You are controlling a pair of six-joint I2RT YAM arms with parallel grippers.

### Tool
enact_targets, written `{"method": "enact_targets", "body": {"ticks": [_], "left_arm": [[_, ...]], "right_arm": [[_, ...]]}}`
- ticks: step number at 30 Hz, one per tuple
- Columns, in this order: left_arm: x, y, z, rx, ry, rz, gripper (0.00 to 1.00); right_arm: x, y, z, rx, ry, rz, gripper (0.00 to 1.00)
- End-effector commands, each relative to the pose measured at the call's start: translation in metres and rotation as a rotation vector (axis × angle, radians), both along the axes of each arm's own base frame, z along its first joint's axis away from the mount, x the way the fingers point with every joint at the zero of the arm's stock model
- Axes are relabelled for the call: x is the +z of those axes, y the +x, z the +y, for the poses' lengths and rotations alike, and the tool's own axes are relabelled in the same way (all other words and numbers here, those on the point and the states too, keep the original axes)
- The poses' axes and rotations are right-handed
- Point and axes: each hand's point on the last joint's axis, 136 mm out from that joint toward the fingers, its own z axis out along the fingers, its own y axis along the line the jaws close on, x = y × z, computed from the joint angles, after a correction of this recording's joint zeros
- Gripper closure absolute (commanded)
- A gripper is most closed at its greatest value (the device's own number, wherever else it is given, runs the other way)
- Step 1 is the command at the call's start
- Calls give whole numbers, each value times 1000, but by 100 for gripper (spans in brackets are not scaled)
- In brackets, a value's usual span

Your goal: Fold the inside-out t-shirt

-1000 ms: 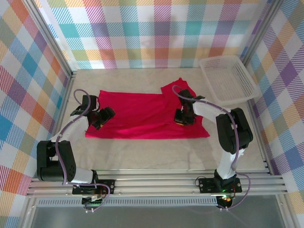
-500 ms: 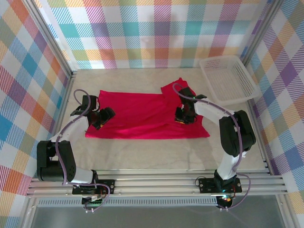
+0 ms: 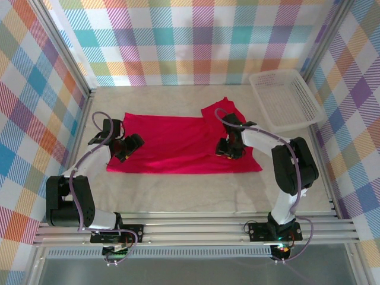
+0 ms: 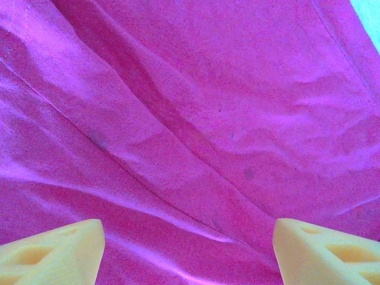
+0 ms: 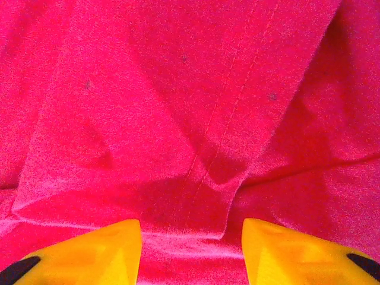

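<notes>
The left fingers (image 4: 53, 249) and right fingers (image 5: 89, 249) are both spread over the t-shirt (image 3: 178, 142), which lies flat and wrinkled in the middle of the surface (image 3: 196, 190). It looks light and limp, likely to bunch, so edges or the raised seam fold (image 5: 214, 172) seem best to pinch. Beyond, a basket (image 3: 285, 98) sits far right against plaid walls (image 3: 196, 41).

Right gripper (image 5: 191, 252) jaws spread, both yellow fingertips (image 5: 95, 252) close against the inside-out t-shirt (image 5: 119, 89), double-stitched seam (image 5: 240, 95) running from far right down toward the gap between them, ending at a folded fabric edge (image 5: 119, 222) just ahead of the tips.
</notes>
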Motion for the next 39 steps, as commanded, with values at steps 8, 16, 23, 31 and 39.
{"method": "enact_targets", "body": {"ticks": [8,16,23,31,39], "left_arm": [[4,-5,2,-19,32,-1,26],[7,-4,1,-19,27,-5,26],[9,-4,1,-21,28,-10,26],[7,-5,0,-18,24,-8,26],[2,-5,0,-20,19,-7,26]], "right_arm": [[-10,2,6,-16,8,23,66],[4,3,2,-5,-15,6,100],[35,16,6,19,-11,-57,100],[40,69,30,80,-5,-153,100],[30,128,66,159,12,-189,100]]}}
